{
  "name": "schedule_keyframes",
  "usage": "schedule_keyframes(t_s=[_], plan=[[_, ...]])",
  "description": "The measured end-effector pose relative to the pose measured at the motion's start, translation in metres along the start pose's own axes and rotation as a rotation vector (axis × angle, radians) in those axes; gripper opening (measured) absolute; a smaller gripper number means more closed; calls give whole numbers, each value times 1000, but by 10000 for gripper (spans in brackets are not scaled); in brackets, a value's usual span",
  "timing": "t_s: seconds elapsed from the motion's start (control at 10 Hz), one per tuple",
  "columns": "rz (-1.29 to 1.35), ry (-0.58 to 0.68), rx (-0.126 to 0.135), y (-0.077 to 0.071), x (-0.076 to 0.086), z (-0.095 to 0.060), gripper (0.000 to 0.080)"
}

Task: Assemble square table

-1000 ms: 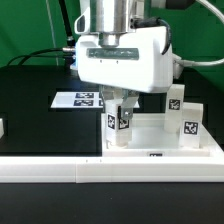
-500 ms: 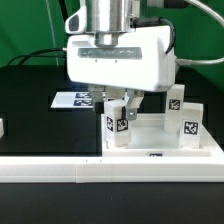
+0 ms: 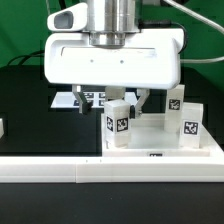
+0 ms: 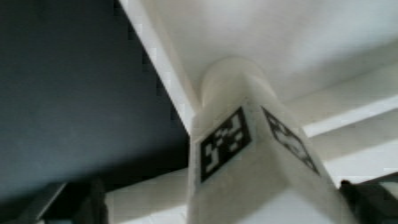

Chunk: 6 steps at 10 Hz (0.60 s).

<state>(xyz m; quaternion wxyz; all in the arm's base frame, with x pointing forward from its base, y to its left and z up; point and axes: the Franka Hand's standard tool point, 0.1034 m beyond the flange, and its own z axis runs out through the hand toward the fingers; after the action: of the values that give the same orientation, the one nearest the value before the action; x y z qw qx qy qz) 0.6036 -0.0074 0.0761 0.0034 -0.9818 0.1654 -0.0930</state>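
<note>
The square table's white slab (image 3: 165, 143) lies on the black table by the border wall. One white tagged leg (image 3: 120, 122) stands upright at the slab's corner on the exterior view's left. My gripper (image 3: 114, 98) hangs just above it, open, with one finger (image 3: 87, 98) on each side of the leg's top and not touching it. In the wrist view the same leg (image 4: 240, 145) fills the middle, with the dark fingertips (image 4: 71, 203) far apart at the corners. Two more legs (image 3: 175, 100) (image 3: 190, 126) stand on the slab at the exterior view's right.
The long white border wall (image 3: 100, 171) runs along the front. The marker board (image 3: 68, 99) lies flat behind the gripper on the exterior view's left. A small white piece (image 3: 2, 127) shows at the left edge. Cables hang at the back.
The hand has turned about its upright axis, so its broad face now faces the camera. The fingers now stand wide apart on either side of the leg. The leg has not moved.
</note>
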Motion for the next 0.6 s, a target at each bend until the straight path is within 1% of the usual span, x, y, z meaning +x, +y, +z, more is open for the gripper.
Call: schedule_keyframes(t_s=[0.1,0.2,0.5,0.6], plan=[[-26,0,0,0,0,0,649],[-158,-1,-6,0,-1,0,649],[-364,-23,0,-4,-4,0,649],[-459,-28,1,-3,-3,0,649]])
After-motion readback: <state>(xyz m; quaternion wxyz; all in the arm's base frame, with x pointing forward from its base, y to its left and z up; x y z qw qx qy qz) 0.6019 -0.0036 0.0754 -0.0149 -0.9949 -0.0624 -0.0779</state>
